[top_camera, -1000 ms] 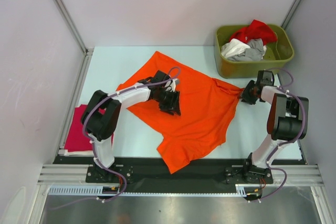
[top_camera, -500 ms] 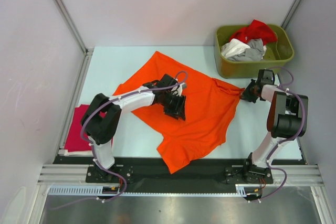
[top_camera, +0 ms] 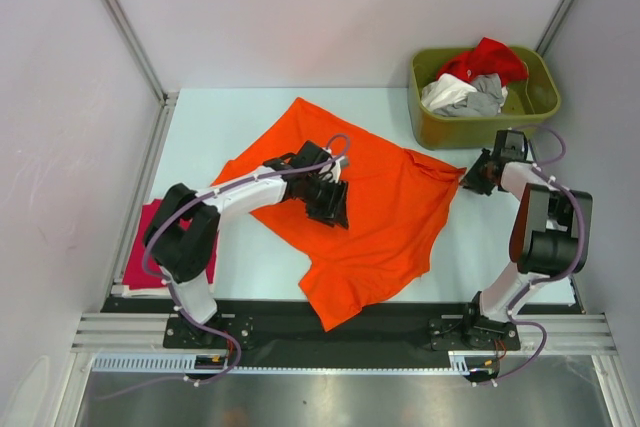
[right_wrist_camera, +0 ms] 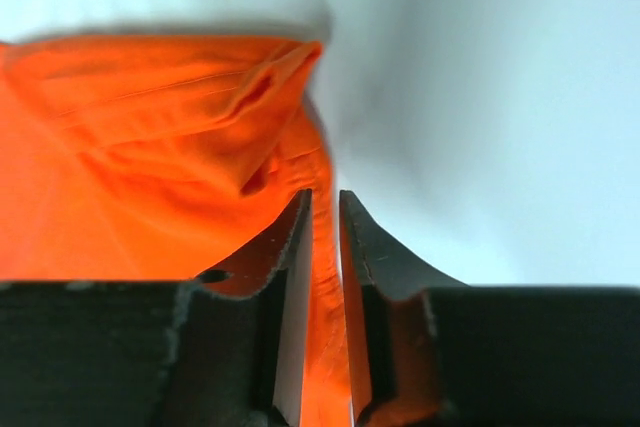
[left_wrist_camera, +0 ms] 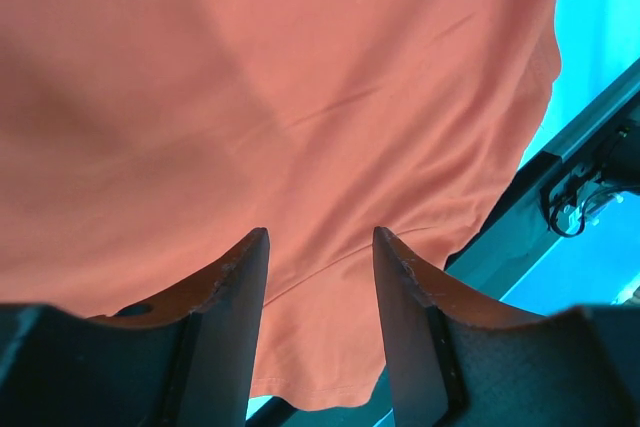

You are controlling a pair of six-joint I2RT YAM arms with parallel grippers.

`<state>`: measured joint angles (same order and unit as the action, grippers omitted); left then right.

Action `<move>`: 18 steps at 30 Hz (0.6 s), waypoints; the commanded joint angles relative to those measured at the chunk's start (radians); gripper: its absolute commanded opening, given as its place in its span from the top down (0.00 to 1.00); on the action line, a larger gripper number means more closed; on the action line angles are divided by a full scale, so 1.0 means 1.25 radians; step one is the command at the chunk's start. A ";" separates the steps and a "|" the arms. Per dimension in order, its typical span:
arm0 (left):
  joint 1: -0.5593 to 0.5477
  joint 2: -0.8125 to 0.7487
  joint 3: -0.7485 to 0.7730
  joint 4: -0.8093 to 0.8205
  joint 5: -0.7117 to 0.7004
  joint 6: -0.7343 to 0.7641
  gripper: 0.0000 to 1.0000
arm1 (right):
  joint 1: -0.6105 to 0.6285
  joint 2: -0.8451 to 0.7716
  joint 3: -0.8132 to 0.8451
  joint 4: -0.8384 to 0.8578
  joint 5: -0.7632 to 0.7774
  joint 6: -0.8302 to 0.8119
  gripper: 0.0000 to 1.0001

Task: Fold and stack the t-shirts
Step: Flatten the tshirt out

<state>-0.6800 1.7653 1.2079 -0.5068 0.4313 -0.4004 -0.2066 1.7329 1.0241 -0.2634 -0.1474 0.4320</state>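
Observation:
A large bright orange t-shirt point(top_camera: 375, 209) lies spread and rumpled on the table. My left gripper point(top_camera: 332, 205) is over its middle, open and empty, with the cloth point(left_wrist_camera: 300, 97) under the jaws and nothing between them point(left_wrist_camera: 318, 247). My right gripper point(top_camera: 470, 179) is nearly shut and empty, just above the shirt's right corner point(right_wrist_camera: 322, 247), which is pulled out toward the bin. A folded magenta-red t-shirt point(top_camera: 145, 247) lies at the table's left edge. Red point(top_camera: 487, 57), white point(top_camera: 445, 93) and grey point(top_camera: 483, 97) t-shirts are heaped in the bin.
The olive-green plastic bin point(top_camera: 530, 107) stands at the back right, just behind my right gripper. Grey walls close in the table on three sides. A black rail point(top_camera: 400, 332) runs along the near edge, also seen in the left wrist view point(left_wrist_camera: 560, 177).
My left gripper shifted only slightly over the orange shirt and rose a little. My right gripper rose a little at the shirt's corner.

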 commanded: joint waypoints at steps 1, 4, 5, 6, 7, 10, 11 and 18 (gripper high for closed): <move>0.026 0.008 0.033 0.005 0.017 0.002 0.49 | -0.003 -0.068 -0.014 0.003 -0.012 -0.009 0.77; 0.032 0.021 0.050 0.005 0.033 0.005 0.49 | -0.002 -0.046 -0.012 0.023 -0.033 -0.006 0.71; 0.032 0.024 0.055 0.005 0.033 0.005 0.49 | -0.002 -0.033 -0.003 0.023 -0.041 -0.006 0.70; 0.035 0.026 0.056 0.005 0.038 0.006 0.49 | 0.000 -0.017 0.007 0.016 -0.046 -0.006 0.69; 0.033 0.027 0.057 0.003 0.039 0.006 0.49 | 0.002 -0.006 0.024 0.011 -0.051 -0.006 0.69; 0.036 0.028 0.053 0.000 0.040 0.010 0.49 | 0.009 0.020 0.034 0.029 -0.050 -0.008 0.64; 0.037 0.030 0.051 -0.002 0.038 0.011 0.49 | 0.017 0.033 0.038 0.025 -0.044 -0.011 0.63; 0.078 0.048 0.042 -0.014 0.015 0.021 0.49 | 0.020 0.042 0.050 -0.016 0.045 -0.002 0.79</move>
<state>-0.6197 1.8099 1.2385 -0.5175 0.4553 -0.3939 -0.1841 1.7920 1.0512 -0.2562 -0.1680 0.4274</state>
